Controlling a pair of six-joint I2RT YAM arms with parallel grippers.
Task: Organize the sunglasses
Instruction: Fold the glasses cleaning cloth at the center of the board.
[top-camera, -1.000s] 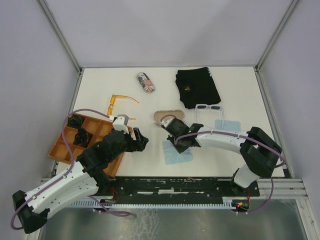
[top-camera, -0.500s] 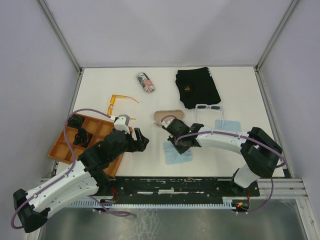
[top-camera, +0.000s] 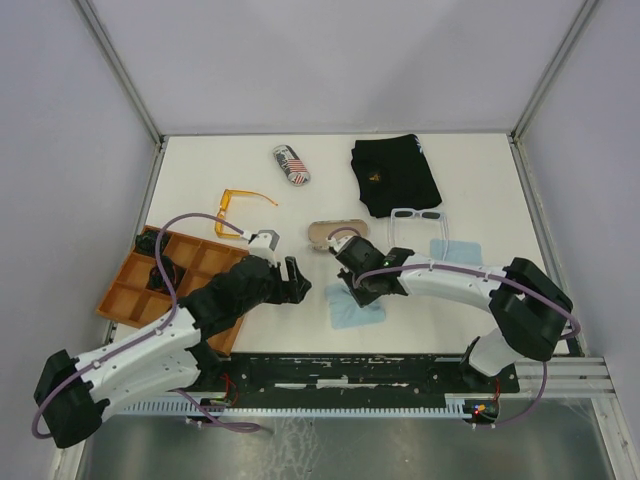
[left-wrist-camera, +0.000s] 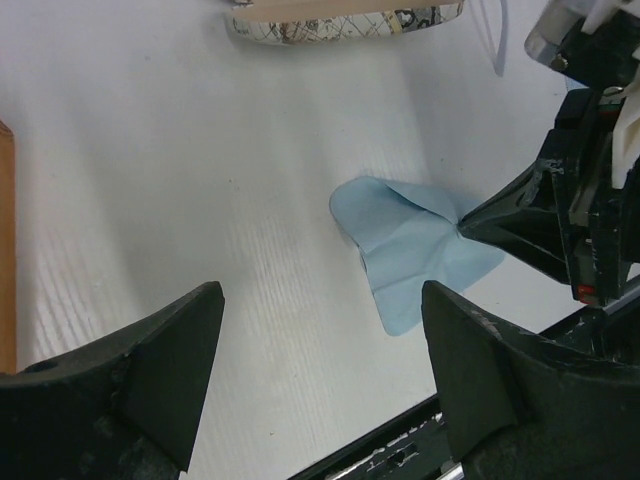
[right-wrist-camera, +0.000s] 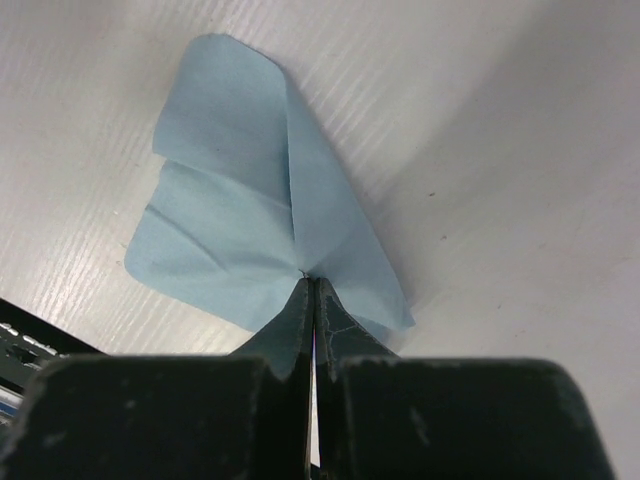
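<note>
Sunglasses first: the translucent orange-amber pair (top-camera: 240, 203) lies on the white table (top-camera: 200, 170) at the left, just beyond the brown wooden compartment tray (top-camera: 125, 297). The white-framed pair with dark lenses (top-camera: 418, 215) lies right of centre, just in front of the folded black fabric (top-camera: 395, 175). Both pairs are apart from my grippers. My left gripper (left-wrist-camera: 322, 320) hovers over the table beside the tray's right end, its jaws spread wide with nothing between them. My right gripper (right-wrist-camera: 308, 290) is pinched tight on a crease of the crumpled light blue cloth (right-wrist-camera: 240, 220), which lies near the table's front edge. The open oval printed glasses case (top-camera: 335, 232) lies just behind that cloth.
</note>
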